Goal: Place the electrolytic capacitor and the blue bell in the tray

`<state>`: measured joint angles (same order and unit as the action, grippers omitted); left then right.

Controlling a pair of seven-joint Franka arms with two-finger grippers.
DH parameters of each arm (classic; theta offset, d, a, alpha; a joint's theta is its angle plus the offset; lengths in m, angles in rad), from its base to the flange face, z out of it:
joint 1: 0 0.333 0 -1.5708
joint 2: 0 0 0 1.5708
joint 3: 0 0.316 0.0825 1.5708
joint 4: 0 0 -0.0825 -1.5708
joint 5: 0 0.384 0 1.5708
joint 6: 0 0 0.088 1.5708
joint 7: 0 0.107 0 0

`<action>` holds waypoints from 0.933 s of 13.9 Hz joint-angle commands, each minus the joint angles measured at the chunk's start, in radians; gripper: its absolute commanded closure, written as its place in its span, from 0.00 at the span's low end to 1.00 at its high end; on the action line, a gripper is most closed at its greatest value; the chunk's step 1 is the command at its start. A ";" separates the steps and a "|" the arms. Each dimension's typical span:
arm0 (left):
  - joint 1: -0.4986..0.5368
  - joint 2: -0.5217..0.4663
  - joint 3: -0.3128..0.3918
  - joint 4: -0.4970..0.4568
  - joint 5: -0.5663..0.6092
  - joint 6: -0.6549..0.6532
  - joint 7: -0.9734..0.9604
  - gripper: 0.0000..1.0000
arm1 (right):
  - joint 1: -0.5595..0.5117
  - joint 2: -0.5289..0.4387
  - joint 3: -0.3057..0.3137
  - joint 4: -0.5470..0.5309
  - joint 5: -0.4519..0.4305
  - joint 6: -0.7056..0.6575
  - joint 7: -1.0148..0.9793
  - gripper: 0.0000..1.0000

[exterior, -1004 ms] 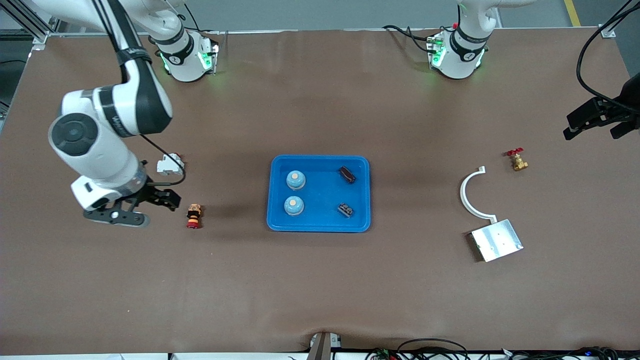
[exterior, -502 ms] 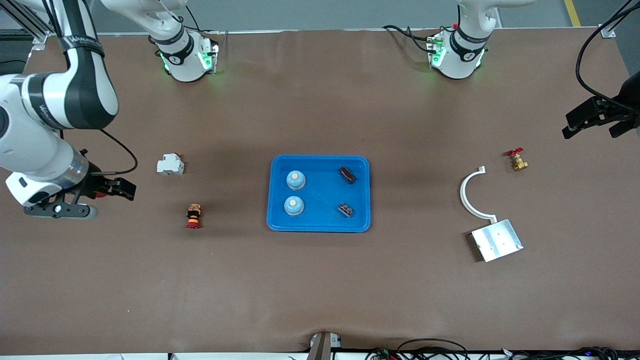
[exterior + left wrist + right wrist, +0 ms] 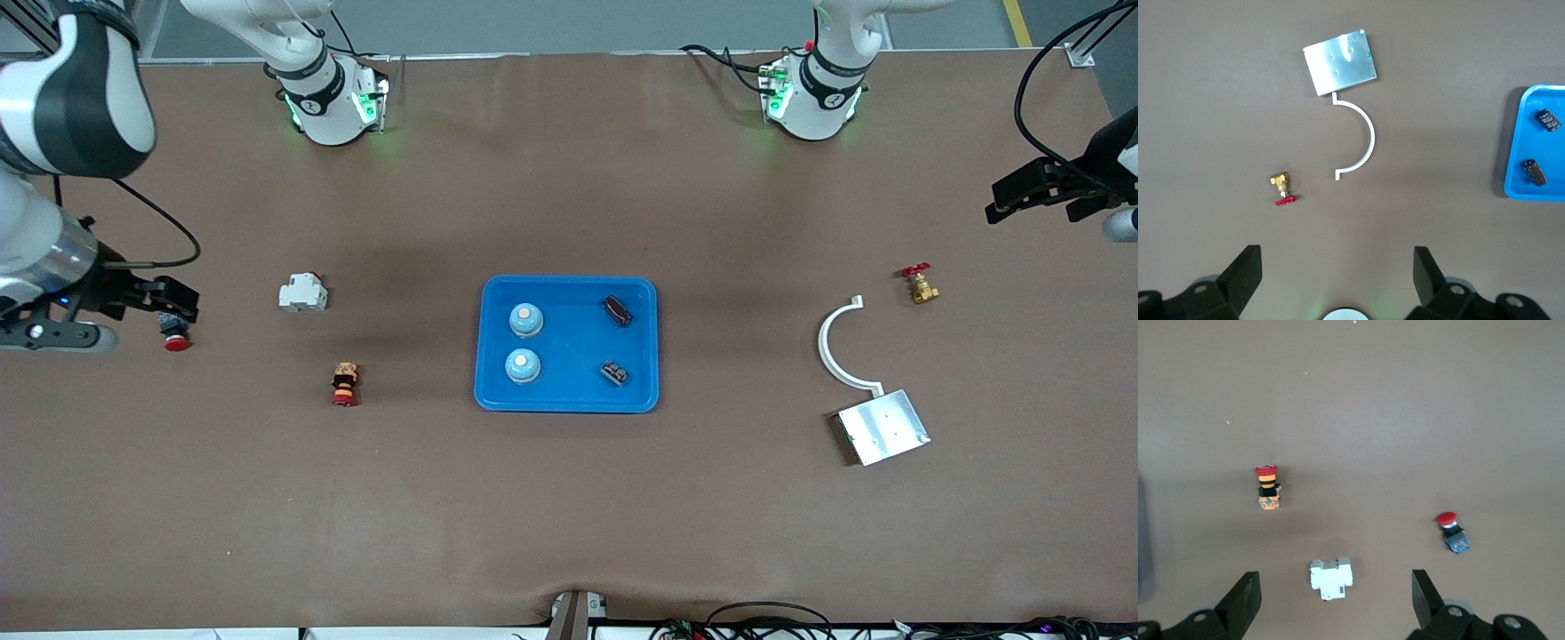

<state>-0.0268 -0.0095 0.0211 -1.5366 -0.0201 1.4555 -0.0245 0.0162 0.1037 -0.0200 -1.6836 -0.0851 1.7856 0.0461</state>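
The bright blue tray (image 3: 569,342) lies mid-table. In it are two blue bells (image 3: 525,320) (image 3: 522,365) and two dark electrolytic capacitors (image 3: 617,310) (image 3: 613,373). The left wrist view shows the tray's edge (image 3: 1538,193) with both capacitors (image 3: 1549,120) (image 3: 1535,171). My right gripper (image 3: 173,302) is open and empty, over the table at the right arm's end; the right wrist view shows it (image 3: 1335,593) above a white breaker. My left gripper (image 3: 1022,191) is open and empty, over the left arm's end of the table; it also shows in the left wrist view (image 3: 1337,270).
A white breaker (image 3: 303,292), an orange-and-red button stack (image 3: 344,383) and a red mushroom button (image 3: 175,338) lie toward the right arm's end. A brass valve (image 3: 920,285), a white curved bracket (image 3: 836,347) and a metal plate (image 3: 882,427) lie toward the left arm's end.
My right arm has swung away from the tray toward its end of the table, gripper still open, uncovering the red mushroom button. The left gripper has shifted slightly.
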 commanded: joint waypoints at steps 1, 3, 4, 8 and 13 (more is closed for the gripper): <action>0.004 -0.001 -0.007 0.013 0.002 -0.021 -0.002 0.00 | -0.047 -0.001 0.015 0.082 0.015 -0.078 -0.052 0.00; 0.004 0.002 -0.007 0.012 0.002 -0.023 -0.002 0.00 | -0.055 -0.002 0.015 0.126 0.015 -0.123 -0.055 0.00; 0.004 0.002 -0.007 0.012 0.002 -0.023 -0.002 0.00 | -0.056 -0.001 0.015 0.143 0.016 -0.141 -0.055 0.00; 0.004 0.002 -0.007 0.013 0.002 -0.023 -0.002 0.00 | -0.055 -0.002 0.017 0.188 0.024 -0.187 -0.055 0.00; 0.004 0.002 -0.007 0.013 0.002 -0.023 -0.002 0.00 | -0.098 -0.013 0.015 0.193 0.154 -0.226 -0.054 0.00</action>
<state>-0.0268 -0.0090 0.0210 -1.5367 -0.0201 1.4495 -0.0248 -0.0513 0.1018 -0.0195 -1.5026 0.0389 1.5808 0.0050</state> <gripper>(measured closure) 0.000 0.000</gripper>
